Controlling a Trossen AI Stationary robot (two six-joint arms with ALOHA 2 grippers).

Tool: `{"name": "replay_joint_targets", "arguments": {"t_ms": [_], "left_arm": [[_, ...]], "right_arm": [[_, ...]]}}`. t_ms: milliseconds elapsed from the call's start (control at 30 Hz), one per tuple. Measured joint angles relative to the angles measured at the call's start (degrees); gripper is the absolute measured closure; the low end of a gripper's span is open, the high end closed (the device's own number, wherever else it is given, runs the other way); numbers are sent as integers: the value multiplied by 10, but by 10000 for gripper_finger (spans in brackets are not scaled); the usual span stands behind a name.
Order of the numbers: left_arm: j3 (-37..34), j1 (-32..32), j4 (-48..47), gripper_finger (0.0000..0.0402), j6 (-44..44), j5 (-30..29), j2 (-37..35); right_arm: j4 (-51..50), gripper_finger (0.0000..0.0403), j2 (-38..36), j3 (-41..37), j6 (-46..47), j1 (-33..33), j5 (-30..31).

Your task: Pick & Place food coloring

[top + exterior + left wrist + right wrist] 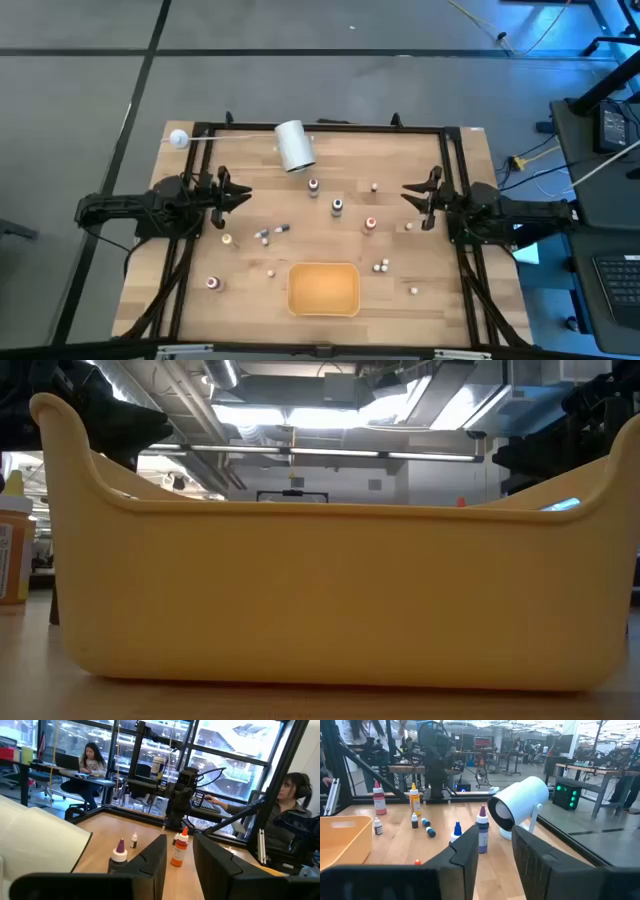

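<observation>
Several tiny food coloring bottles are scattered over the wooden table; one stands at mid-table, another just right of it, and one at the near left. My left gripper hovers at the table's left, fingers a little apart and nothing between them; its wrist view shows a dark bottle and an orange one ahead of my left gripper. My right gripper hovers at the right, likewise slightly open and empty. Ahead of my right gripper stands a purple-capped bottle.
A yellow bin stands at the near middle and fills the low view. A big white lamp stands at the far middle, and a white ball on a thin rod at the far left corner. People sit beyond the table.
</observation>
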Motion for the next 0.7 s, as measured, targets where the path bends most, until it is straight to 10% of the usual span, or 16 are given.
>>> {"name": "replay_joint_targets", "arguments": {"t_ms": [700], "left_arm": [[0,0,0,307,0,0,0]], "right_arm": [[0,283,0,0,1,0,0]]}}
